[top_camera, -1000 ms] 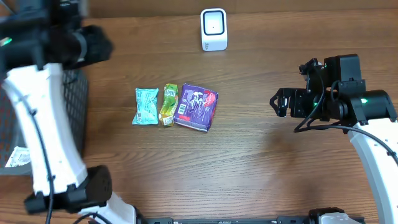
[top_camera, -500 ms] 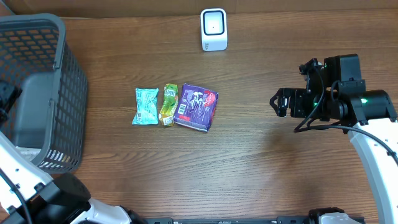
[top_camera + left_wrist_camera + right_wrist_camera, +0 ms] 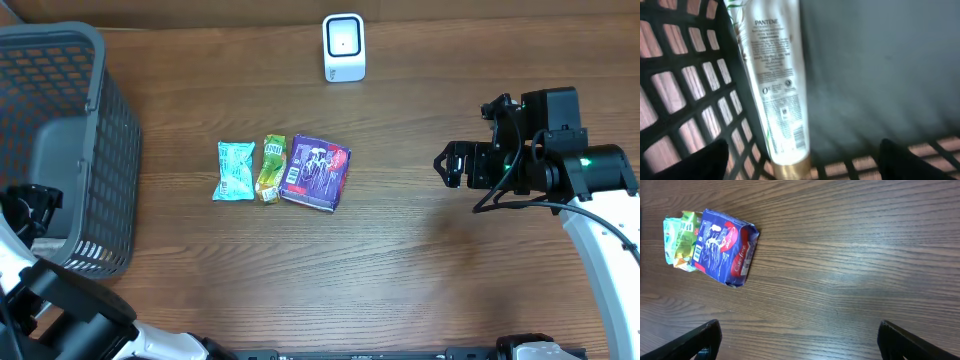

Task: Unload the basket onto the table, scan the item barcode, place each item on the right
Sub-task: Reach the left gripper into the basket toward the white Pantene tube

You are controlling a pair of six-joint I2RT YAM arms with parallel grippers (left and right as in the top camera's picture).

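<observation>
Spreading apart: left end effector (image 3: 802,162) over bottle (image 3: 776,85); right end effector (image 3: 806,341) stays apart.

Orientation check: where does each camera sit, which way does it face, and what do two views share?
Overhead: above the table, looking down on scanner, purple packet and basket; right gripper shows, left arm at bottom left.
Left wrist: on the left arm, looking into the basket at a Pantene tube; left fingertips at the bottom corners.
Right wrist: on the right arm, looking down at the table; right fingertips at the bottom corners.
Shared: overhead and right wrist both show the purple packet.
</observation>
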